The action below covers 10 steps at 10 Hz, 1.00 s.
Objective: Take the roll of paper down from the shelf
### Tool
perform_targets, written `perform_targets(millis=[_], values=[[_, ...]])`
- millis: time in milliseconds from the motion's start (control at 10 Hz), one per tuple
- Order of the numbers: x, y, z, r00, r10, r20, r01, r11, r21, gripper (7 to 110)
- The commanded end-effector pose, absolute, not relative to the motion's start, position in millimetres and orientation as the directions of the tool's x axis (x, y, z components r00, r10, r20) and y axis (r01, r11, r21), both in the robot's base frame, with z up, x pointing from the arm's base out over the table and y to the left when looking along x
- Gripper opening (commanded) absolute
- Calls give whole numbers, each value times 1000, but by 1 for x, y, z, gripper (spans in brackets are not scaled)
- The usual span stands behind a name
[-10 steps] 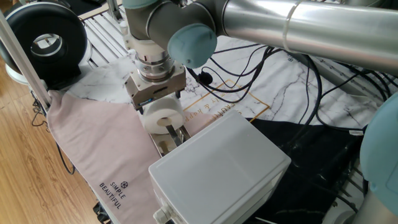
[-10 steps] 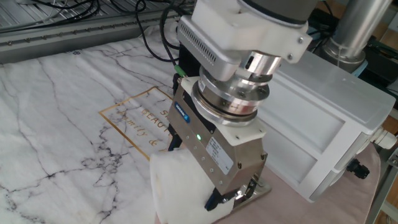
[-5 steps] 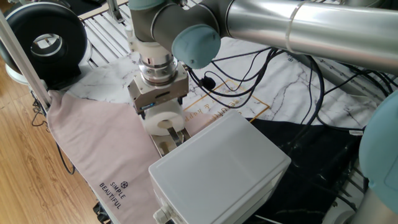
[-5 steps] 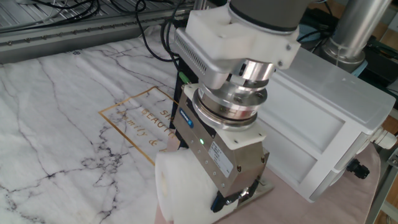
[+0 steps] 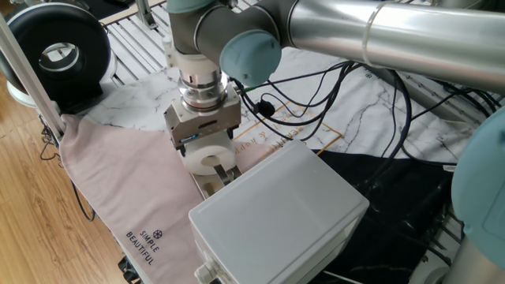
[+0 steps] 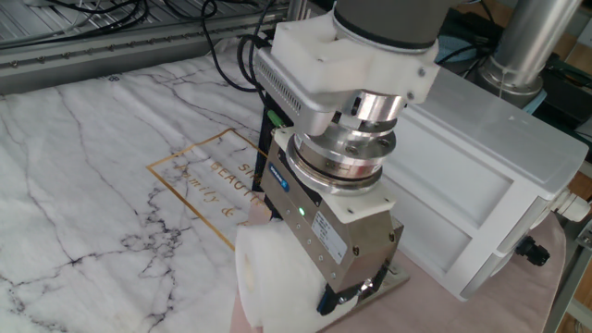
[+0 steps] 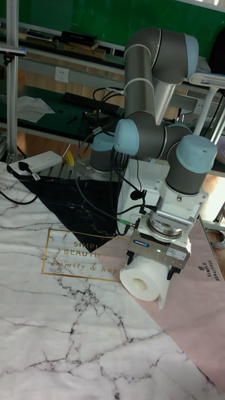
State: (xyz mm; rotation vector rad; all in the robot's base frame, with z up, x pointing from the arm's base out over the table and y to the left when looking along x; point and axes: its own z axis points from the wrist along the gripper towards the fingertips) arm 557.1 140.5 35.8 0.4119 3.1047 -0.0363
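The white roll of paper lies on its side between my fingers, its hollow core facing outward. My gripper comes straight down on it and is shut on the roll; one dark fingertip shows at the roll's end. The shelf, a small shiny chrome plate, lies directly under the roll beside the grey box. I cannot tell whether the roll still touches the plate.
A large pale grey plastic box stands right beside the shelf. A pink cloth covers the table edge. A marble-print mat lies under cables. A black round device stands at the far corner.
My gripper has shifted slightly with the roll in it, and the wrist has turned a little. The shelf and box have not moved.
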Motion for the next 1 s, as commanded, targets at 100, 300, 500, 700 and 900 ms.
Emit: perform_targets(millis=[100,300,500,700,900], values=[[560,132,36,-965,262,-27,263,963,-62,7],[567,137,35,-969,244,-45,246,967,-70,7],[577,139,40,-973,221,-65,225,972,-69,7],[585,138,42,-976,194,-99,200,978,-65,7],[589,126,48,-980,146,-134,159,983,-90,7]])
